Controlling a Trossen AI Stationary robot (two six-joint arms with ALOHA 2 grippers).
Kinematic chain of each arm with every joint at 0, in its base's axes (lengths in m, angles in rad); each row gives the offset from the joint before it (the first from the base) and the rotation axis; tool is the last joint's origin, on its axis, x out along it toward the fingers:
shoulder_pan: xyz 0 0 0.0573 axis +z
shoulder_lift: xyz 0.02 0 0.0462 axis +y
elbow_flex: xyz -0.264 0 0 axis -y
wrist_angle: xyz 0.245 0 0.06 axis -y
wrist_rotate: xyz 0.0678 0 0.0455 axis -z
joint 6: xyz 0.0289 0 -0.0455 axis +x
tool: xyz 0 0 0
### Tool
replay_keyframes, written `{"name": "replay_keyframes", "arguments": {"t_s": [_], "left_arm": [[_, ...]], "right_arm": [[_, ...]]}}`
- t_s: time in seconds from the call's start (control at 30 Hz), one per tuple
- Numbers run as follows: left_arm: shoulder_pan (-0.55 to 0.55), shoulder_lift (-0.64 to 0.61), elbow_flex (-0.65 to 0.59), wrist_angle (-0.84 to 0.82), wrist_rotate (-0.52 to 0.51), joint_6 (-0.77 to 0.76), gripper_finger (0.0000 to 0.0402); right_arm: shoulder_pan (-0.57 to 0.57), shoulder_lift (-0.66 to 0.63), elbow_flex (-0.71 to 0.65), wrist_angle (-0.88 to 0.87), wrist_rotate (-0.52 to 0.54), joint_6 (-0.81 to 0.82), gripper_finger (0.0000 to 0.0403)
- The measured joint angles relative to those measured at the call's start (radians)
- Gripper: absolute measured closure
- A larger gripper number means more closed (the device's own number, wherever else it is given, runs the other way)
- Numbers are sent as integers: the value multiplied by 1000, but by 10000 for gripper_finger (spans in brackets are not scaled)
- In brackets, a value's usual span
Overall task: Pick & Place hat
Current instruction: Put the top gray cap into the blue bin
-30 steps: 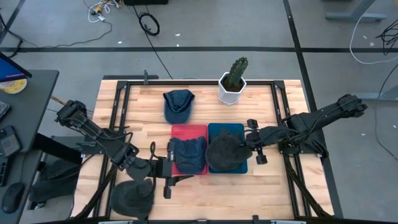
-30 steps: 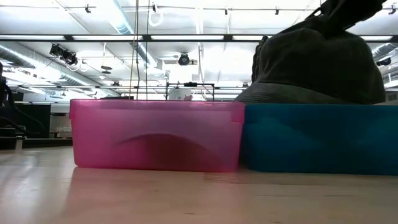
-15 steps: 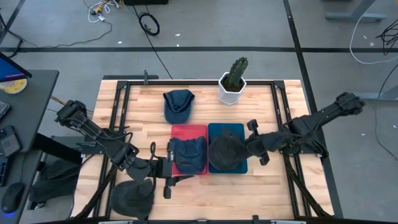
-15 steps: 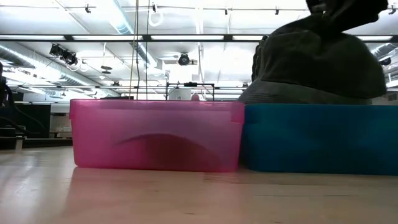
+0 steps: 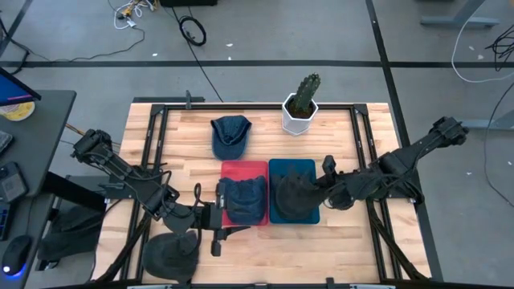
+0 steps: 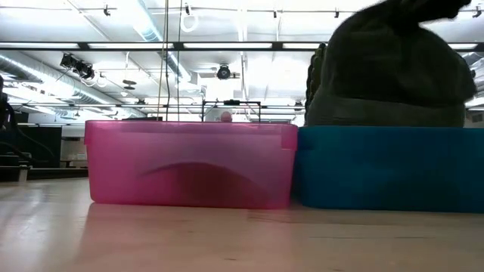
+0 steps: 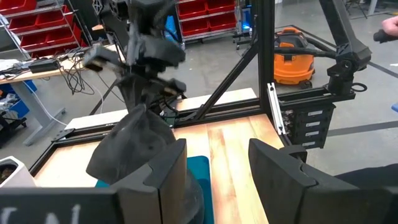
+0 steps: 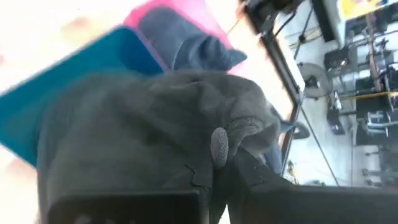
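The right hand (image 5: pixel 317 186) pinches the dark hat (image 5: pixel 293 195) by its crown over the blue bin (image 5: pixel 283 170). It looks soft, light and floppy. The left hand (image 5: pixel 210 221) waits, released.

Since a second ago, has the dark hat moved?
Yes. The dark hat, held by the right gripper, has risen slightly and twisted over the blue bin.
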Motion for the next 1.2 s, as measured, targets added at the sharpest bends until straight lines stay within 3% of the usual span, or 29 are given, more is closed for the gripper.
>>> {"name": "replay_keyframes", "arguments": {"t_s": [0.17,0.43,0.9,1.2], "left_arm": [[0,0,0,0,0,4,225],[0,0,0,0,0,3,225],[2,0,0,0,0,8,225],[2,0,0,0,0,8,225]], "right_arm": [[-21,-4,70,-12,-199,-95,389],[-99,50,70,-21,-356,-113,389],[-320,115,69,48,-360,261,386],[-413,209,69,24,-439,266,387]]}}
